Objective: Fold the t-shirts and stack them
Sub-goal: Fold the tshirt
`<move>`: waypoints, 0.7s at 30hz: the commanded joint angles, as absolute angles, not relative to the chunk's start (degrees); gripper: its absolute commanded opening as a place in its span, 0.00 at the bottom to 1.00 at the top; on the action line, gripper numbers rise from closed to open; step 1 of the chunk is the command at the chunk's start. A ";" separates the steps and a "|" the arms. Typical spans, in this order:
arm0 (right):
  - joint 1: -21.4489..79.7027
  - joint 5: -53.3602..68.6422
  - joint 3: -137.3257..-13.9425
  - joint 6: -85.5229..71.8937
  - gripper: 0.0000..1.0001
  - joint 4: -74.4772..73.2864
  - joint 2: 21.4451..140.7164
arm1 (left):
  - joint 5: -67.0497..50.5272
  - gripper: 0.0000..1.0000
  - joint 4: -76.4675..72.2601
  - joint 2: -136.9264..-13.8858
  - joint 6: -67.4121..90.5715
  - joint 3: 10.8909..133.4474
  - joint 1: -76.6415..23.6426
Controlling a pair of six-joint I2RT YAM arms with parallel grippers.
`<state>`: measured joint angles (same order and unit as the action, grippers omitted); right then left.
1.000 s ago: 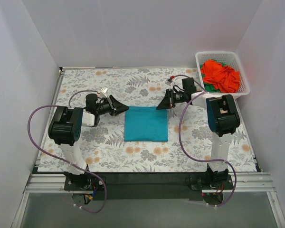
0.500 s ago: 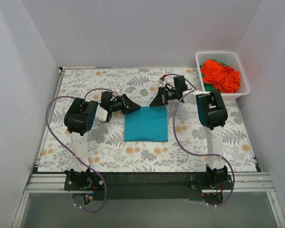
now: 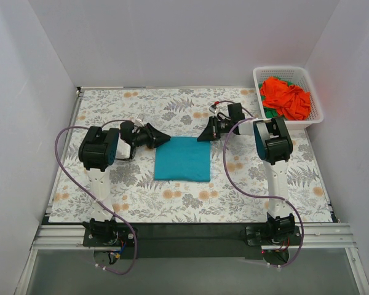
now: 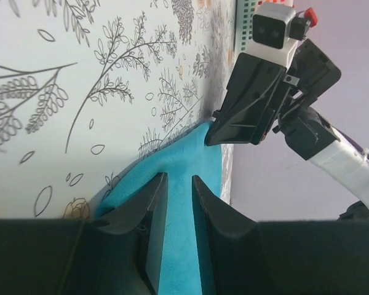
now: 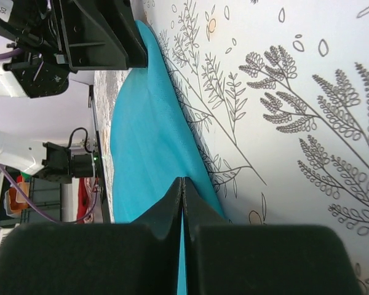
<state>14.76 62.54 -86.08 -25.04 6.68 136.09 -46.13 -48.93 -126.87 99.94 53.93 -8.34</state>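
Already folded into a flat square mid-table, the teal t-shirt [image 3: 182, 158] looks light, limp and best pinched at its far corners, where the left gripper [image 3: 161, 137] stands slightly parted over cloth, the right gripper [image 3: 203, 136] pressed closed at the corner; no legible writing.

No brand, word or sign can be read on any surface here. The only trace of print is a small white sticker [image 5: 2, 7] at the top left corner of the right wrist view, on the dark housing of the left arm; it carries a couple of dark characters that look like digits, but they are too small and turned too far to make out.
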 commanded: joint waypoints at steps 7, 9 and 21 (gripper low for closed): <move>11.51 58.27 -84.46 -20.48 0.01 7.12 135.89 | -49.21 0.32 -56.42 -124.64 102.66 49.49 -4.93; 11.60 59.59 -84.64 -21.18 0.07 7.12 133.09 | -49.31 0.32 -55.99 -121.40 101.96 49.39 -3.61; 7.92 62.14 -83.08 -24.88 0.98 5.98 109.88 | -28.33 0.60 -3.55 -96.96 63.74 64.59 -3.33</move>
